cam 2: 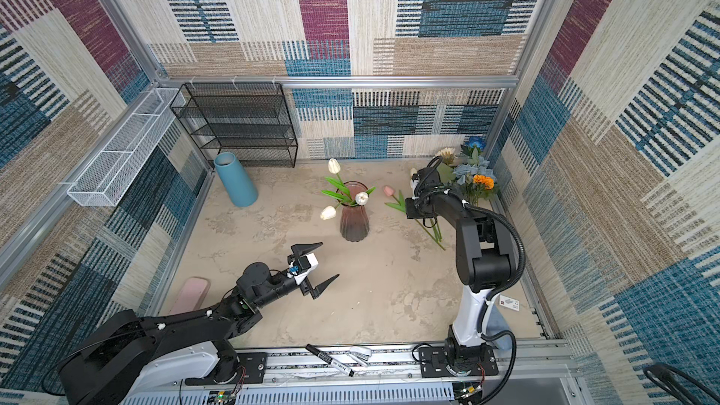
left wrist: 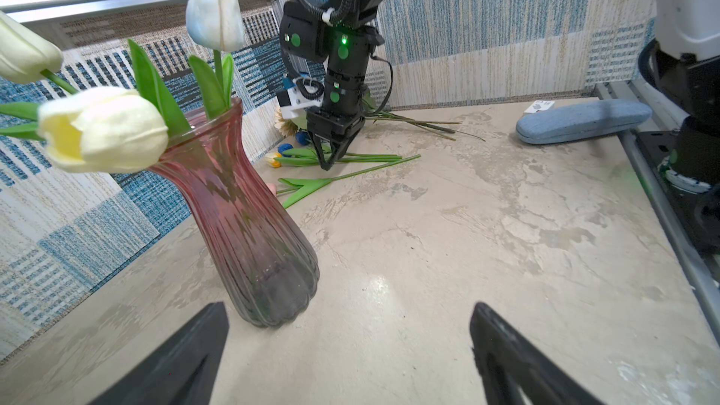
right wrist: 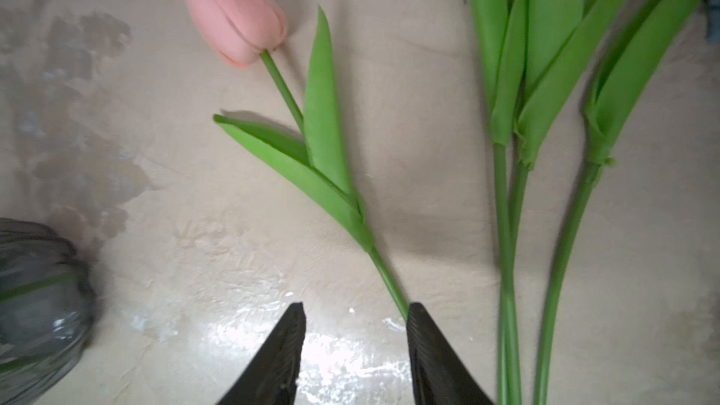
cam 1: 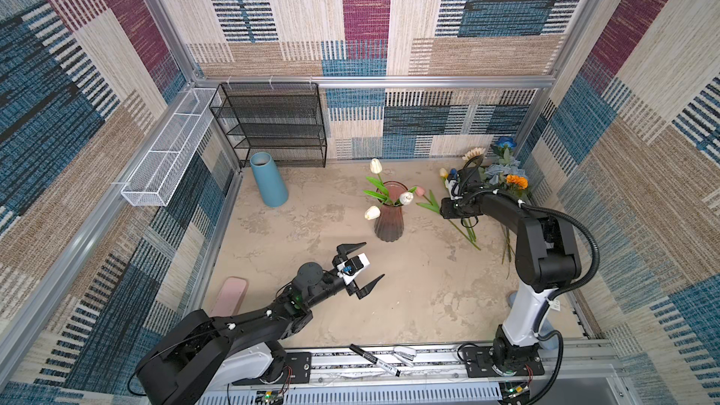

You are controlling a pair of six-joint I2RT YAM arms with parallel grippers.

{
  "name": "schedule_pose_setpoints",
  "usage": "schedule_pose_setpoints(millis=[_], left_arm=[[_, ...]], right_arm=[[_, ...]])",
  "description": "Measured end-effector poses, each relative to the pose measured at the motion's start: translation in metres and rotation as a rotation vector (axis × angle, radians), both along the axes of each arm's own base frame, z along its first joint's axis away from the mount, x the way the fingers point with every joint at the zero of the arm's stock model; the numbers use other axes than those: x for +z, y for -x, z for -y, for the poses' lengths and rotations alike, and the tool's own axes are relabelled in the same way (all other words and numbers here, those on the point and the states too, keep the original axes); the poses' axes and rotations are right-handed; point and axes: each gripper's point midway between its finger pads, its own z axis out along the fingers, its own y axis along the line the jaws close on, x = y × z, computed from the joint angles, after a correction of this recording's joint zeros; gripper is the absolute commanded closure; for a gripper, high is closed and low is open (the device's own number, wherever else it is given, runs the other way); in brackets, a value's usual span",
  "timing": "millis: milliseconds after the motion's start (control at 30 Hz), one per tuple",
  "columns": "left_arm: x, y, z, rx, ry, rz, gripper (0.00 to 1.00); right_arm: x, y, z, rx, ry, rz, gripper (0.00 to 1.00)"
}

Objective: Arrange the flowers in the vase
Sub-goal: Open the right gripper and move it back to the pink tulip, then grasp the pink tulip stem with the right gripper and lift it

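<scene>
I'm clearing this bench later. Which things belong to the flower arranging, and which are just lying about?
Job: pink glass vase, white tulips in it, pink tulip, loose flowers.
Lying about: blue vase, black mesh shelf, white wire basket, blue case, pink case, marker.

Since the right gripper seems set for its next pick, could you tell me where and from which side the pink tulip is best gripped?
I'd take the pink tulip by its bare stem below the leaves, from straight above, jaws across it. It lies flat on the table; that stretch is thin and clear; bloom and leaves look soft.
</scene>
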Motion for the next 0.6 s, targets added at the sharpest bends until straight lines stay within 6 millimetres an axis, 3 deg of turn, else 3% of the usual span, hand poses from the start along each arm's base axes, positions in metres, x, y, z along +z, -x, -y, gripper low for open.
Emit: schedule_pose_setpoints(millis=[200,433,600], left_arm=[[0.010,0.001,-0.001,0.000,0.019,0.021,0.00],[0.008,0.001,-0.001,0.001,0.013,0.017,0.00],[0.005,0.000,0.000,0.001,0.005,0.009,0.00]], right_arm=[[-0.027,-0.001,0.007,0.006,0.054,-0.052,0.51],[-0.034,-0.016,0.007,0.016,0.072,-0.027,0.77],[-0.033,-0.022,-0.004,0.040,0.057,-0.009,0.89]])
